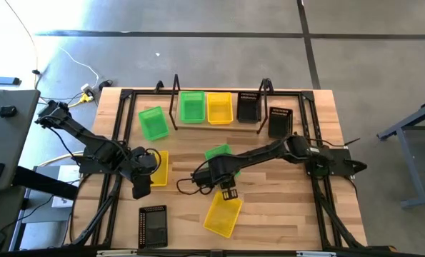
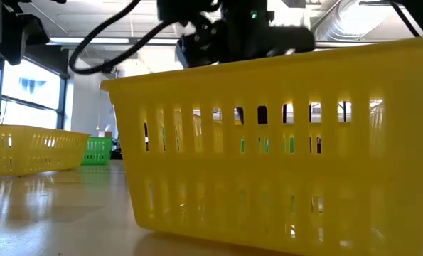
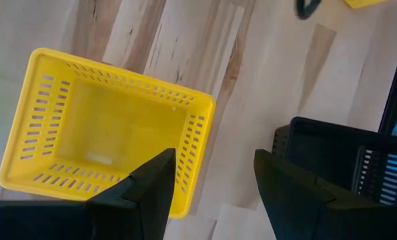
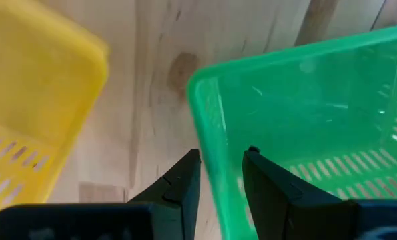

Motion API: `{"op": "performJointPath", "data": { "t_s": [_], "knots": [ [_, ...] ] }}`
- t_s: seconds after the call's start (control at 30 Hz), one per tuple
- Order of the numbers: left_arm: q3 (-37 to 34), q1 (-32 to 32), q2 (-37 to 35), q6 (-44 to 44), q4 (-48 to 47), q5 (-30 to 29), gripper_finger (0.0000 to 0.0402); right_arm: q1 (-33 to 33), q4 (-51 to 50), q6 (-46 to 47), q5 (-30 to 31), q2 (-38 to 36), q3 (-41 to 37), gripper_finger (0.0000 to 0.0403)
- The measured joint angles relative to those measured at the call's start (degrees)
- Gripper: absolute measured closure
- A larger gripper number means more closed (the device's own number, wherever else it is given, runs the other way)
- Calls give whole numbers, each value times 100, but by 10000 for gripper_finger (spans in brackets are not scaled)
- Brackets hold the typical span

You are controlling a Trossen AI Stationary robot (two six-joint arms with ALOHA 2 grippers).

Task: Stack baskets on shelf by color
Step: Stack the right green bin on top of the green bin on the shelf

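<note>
Green basket wall sits between open right gripper fingers, unclamped | lower squarely, close on wall, lift level | left gripper open above yellow basket.

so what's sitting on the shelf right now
Three baskets sit in a row on the shelf: green basket, yellow basket, black basket. From above each looks single; any basket nested underneath one would be hidden. Another black basket lies just off its right end.
</note>
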Motion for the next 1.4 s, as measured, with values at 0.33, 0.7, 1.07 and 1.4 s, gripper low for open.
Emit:
{"op": "performJointPath", "data": {
  "t_s": [0.33, 0.7, 1.07, 1.4],
  "knots": [
    [0, 2, -2, 139, -9, -28, 206, 4, 45, 303, -186, 44, -416, 346],
    [0, 2, -2, 150, -7, -41, 206, 91, 2, 769, -256, 26, 285, 400],
    [0, 2, -2, 150, -7, -56, 206, 39, -6, 1405, -83, 18, 1612, 402],
    [0, 4, 0, 147, -2, -61, 206, -157, 73, 1541, 283, -110, 1983, 403]
  ]
}}
